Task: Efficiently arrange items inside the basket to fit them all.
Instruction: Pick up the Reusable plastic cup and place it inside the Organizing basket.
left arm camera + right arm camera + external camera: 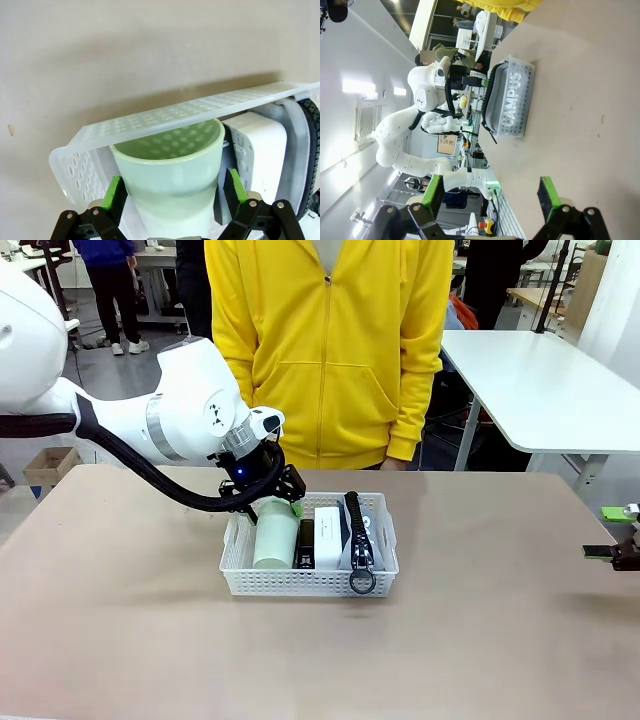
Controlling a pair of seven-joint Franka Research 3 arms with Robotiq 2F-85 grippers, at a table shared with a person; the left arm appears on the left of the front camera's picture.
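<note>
Left end effector (pixel 172 192) spread wide with green pads either side of the pale green cup (pixel 172 170) but apart from it, cup lying in the white basket (pixel 300 580) beside black stapler (pixel 306 540), white box (pixel 326 528), grey pouch (pixel 360 535), right end effector (pixel 492 192) released over bare worktop (pixel 150 640).
</note>
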